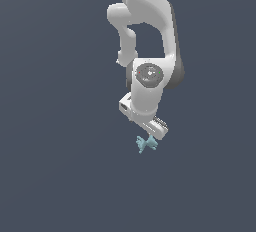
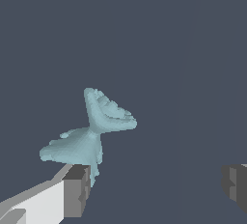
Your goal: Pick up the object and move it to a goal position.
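Note:
The object [image 1: 146, 144] is a tiny pale teal-blue item of spiky bow-tie shape, sitting just below the white gripper [image 1: 151, 136] in the exterior view. In the wrist view the object [image 2: 91, 131] lies close against one grey fingertip [image 2: 77, 189]. The other fingertip [image 2: 235, 185] is far from it. The gripper [image 2: 157, 189] is open, with its jaws wide apart and nothing held between them. Most of the object sits off to one side of the gap. I cannot tell whether the near fingertip touches it.
The white Panda arm [image 1: 145, 36] reaches down from the top of the exterior view. A plain dark blue-grey surface [image 1: 60, 176] fills the rest of both views. No goal marker shows.

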Robot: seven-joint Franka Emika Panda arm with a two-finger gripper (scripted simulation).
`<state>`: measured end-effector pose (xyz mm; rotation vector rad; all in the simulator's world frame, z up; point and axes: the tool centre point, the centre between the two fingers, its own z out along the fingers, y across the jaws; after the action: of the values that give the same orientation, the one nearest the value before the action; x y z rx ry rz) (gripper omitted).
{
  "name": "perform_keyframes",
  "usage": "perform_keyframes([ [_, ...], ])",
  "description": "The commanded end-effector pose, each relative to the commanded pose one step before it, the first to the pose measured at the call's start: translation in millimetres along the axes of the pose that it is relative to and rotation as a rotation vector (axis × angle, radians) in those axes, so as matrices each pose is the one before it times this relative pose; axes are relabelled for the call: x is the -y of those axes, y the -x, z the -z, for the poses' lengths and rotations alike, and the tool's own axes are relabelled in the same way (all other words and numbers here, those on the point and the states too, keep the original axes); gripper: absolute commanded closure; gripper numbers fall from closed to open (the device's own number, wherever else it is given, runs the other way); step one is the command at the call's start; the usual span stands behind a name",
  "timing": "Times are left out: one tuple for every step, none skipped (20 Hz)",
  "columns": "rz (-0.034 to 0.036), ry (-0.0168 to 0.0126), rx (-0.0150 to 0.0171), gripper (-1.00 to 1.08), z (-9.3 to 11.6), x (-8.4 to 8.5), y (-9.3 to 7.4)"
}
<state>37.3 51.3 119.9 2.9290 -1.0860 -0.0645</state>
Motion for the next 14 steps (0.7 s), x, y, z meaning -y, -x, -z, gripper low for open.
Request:
perform_keyframes([
  [-0.06654, -0.00335, -0.00269, -0.92, -1.3, 5.12, -1.54],
  [-0.02587, -0.00135, -0.00103, -0.92, -0.53, 2.05, -0.43],
  [-0.02585, -0.00137, -0.00101, -0.92, -0.53, 2.06, -0.36],
  [-0.0258, -0.00139, -0.001, -0.92, -0.53, 2.08, -0.29],
  [-0.02578, -0.00142, -0.00099, -0.92, -0.53, 2.08, -0.22],
  [-0.02575, -0.00144, -0.00097, -0.92, -0.54, 2.09, -0.15],
  [-0.02571, -0.00147, -0.00096, -0.92, -0.54, 2.09, -0.08],
  [-0.02568, -0.00149, -0.00094, -0.92, -0.54, 2.1, -0.01],
  [-0.02565, -0.00152, -0.00093, -0.92, -0.54, 2.09, 0.06],
  [-0.0256, -0.00154, -0.00091, -0.92, -0.55, 2.09, 0.14],
  [-0.02558, -0.00157, -0.00089, -0.92, -0.55, 2.09, 0.2],
  [-0.02554, -0.0016, -0.00087, -0.92, -0.55, 2.08, 0.28],
  [-0.0255, -0.00162, -0.00085, -0.92, -0.55, 2.07, 0.35],
  [-0.02501, -0.00162, -0.00081, -0.92, -0.54, 2.02, 0.42],
])
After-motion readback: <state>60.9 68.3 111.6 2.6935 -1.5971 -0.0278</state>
